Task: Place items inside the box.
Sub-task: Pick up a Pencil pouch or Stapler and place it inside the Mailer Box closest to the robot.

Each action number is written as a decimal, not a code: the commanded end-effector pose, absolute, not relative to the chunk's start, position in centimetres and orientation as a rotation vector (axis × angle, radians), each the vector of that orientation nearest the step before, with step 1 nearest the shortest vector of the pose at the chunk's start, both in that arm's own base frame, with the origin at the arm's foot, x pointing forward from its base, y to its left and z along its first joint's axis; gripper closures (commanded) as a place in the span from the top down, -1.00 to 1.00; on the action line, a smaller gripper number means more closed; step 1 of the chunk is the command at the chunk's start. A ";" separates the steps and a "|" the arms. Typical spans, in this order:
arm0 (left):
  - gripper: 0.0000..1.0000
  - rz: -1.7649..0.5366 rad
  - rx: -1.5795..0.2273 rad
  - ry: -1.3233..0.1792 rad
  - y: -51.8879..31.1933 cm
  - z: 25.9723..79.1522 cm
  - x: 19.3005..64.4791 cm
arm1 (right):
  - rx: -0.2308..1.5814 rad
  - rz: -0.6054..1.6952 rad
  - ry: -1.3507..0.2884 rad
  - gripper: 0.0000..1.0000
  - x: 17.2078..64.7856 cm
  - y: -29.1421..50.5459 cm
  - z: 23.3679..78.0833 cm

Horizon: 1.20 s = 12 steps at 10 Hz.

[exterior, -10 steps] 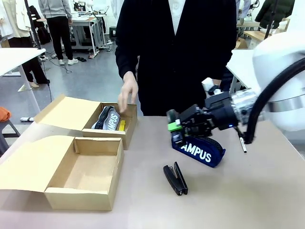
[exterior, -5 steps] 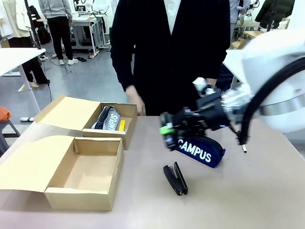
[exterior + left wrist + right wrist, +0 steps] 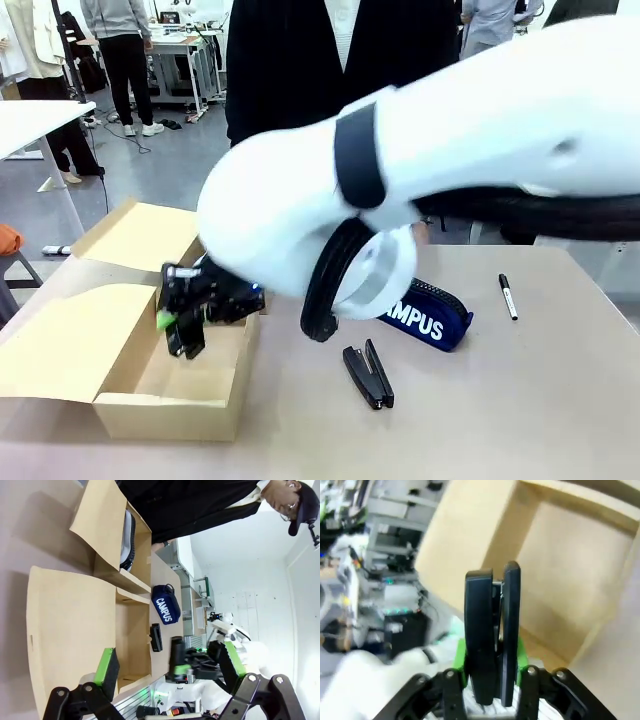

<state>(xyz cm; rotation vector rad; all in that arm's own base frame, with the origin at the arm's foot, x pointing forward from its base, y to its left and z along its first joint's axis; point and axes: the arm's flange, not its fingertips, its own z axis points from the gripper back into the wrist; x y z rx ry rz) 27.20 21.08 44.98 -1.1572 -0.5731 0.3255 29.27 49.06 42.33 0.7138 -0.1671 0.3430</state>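
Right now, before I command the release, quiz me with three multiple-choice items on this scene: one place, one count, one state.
1. The right gripper hangs over:
A) the near open box
B) the far box
C) the floor

2. Items lying loose on the table in the front view:
A) one
B) three
C) six

3. The right gripper is:
A) open and empty
B) shut on a black stapler
C) shut on a pen

Answers:
1 A: it sits above that box's cavity.
2 B: a second stapler, the navy CAMPUS case and the black marker.
3 B: the green pads clamp it in the right wrist view.
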 end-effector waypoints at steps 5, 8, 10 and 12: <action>1.00 0.309 -1.170 -0.595 20.9 44.9 27.1 | 0.466 0.361 -0.125 -0.17 34.5 58.6 38.5; 1.00 0.309 -1.170 -0.595 20.9 44.9 27.1 | 0.442 0.351 -0.125 -0.17 34.6 58.8 37.9; 1.00 0.309 -1.170 -0.595 20.9 44.9 27.1 | 0.439 0.357 -0.093 -0.17 34.5 58.6 37.5; 1.00 0.309 -1.170 -0.595 20.9 44.9 27.1 | 0.451 0.357 -0.076 1.00 34.6 58.3 37.3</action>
